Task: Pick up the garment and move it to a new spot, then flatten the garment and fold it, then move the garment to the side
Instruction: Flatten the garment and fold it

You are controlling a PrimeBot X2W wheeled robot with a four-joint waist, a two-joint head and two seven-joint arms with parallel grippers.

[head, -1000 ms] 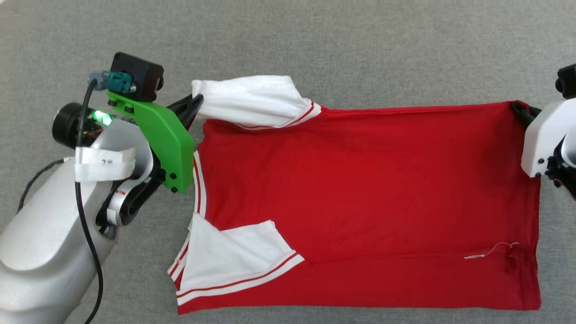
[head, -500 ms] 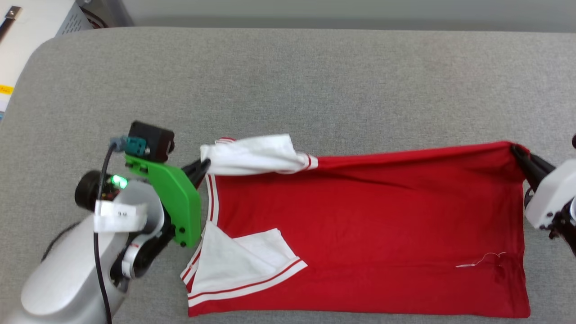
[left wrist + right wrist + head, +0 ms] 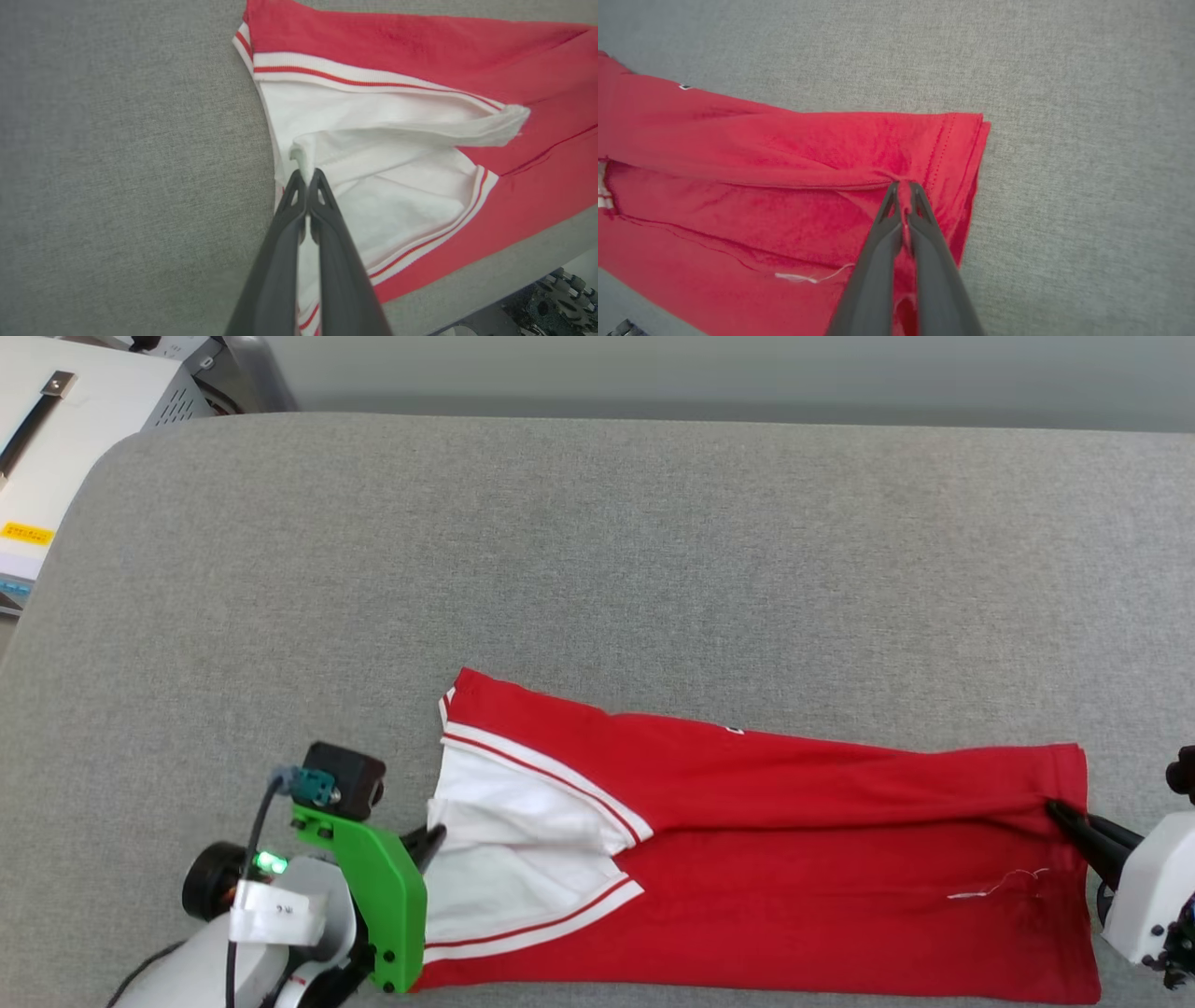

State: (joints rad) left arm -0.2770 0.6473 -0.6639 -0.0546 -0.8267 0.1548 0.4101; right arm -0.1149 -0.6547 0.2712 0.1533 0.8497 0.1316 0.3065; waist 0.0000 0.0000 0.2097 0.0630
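Along the near edge of the grey padded surface [image 3: 597,569] lies the garment [image 3: 794,859], a red shirt drawn out left to right in a long band, and it looks folded lengthwise, an upper layer laid over the near part. At the left end, the left gripper [image 3: 306,176] has its fingers pressed together on a pinch of the white sleeve [image 3: 373,186]. Over on the right, the right gripper [image 3: 903,187] is clamped the same way on the red hem, cloth bunching at the tips. Ripples run through the fabric between them, so I read this as light, soft, floppy jersey with no stiffness, likely to drape and wrinkle wherever it's let go. The best holds, I'd say, are the stitched spots: the hem corners and the striped sleeve trim [image 3: 551,780], where doubled cloth gives thin fingers something to bite. A loose white thread [image 3: 976,892] lies near the right hem.
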